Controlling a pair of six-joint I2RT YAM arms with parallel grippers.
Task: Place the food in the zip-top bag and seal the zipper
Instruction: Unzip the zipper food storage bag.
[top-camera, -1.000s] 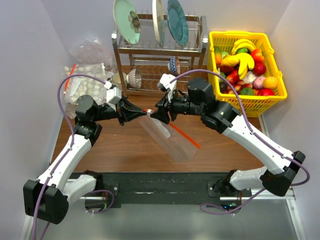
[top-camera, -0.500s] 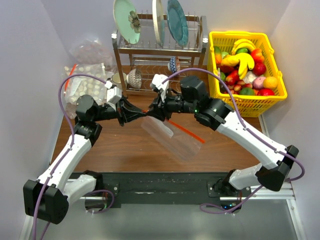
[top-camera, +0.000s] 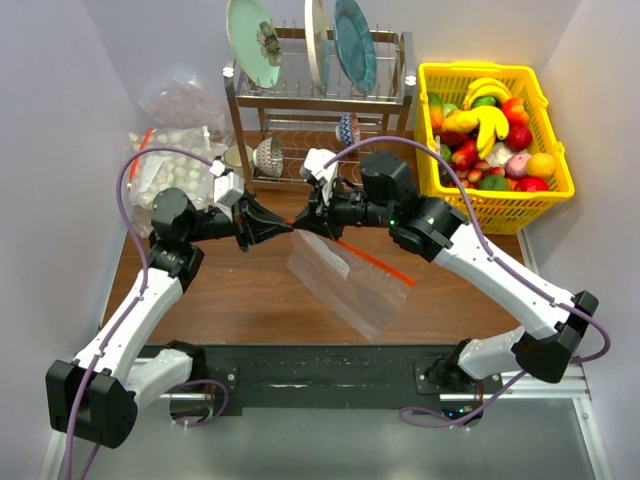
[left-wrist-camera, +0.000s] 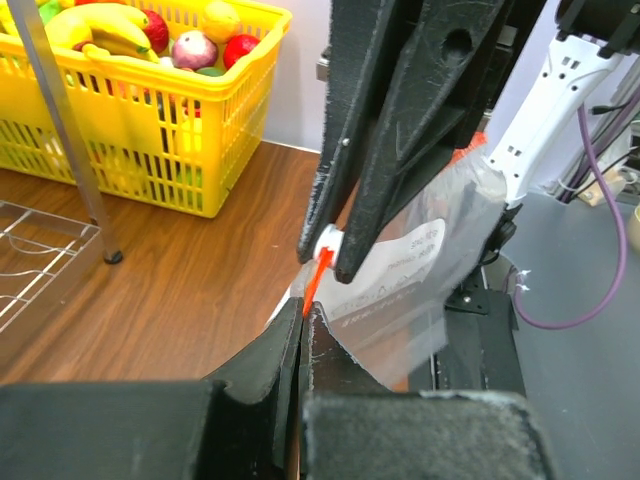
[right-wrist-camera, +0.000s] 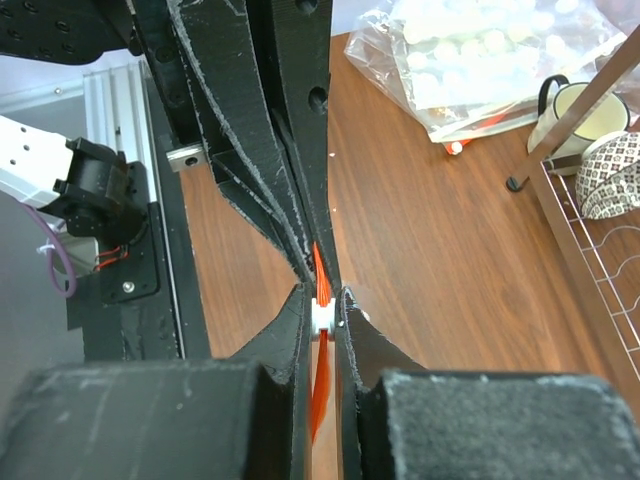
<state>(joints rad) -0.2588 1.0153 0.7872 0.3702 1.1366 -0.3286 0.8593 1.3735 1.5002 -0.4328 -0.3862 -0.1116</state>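
My left claw (left-wrist-camera: 303, 312) clenched on zipper (left-wrist-camera: 318, 271) end; my right claw (right-wrist-camera: 322, 300) pinches white slider (right-wrist-camera: 321, 314) just ahead. Below both hangs zip-top bag (top-camera: 350, 285), seemingly empty. Far right, food (top-camera: 490, 125) in yellow basket (top-camera: 500, 207). Hold left firm, draw slider straight along strip.

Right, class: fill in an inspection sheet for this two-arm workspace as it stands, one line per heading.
Surface: brown wooden table; spills, nothing seen.
Job's things: zip-top bag held up by one corner, no food seen inside; red zipper along its mouth; food in the yellow basket.
Clutter: bag of pale lumps far left; dish rack with plates.
Grippers: left gripper shut on the zipper's end; right gripper shut on the zipper's white slider.
Cables: purple cable loops over each arm; snags, nothing seen.
Surroundings: pale walls around the table.
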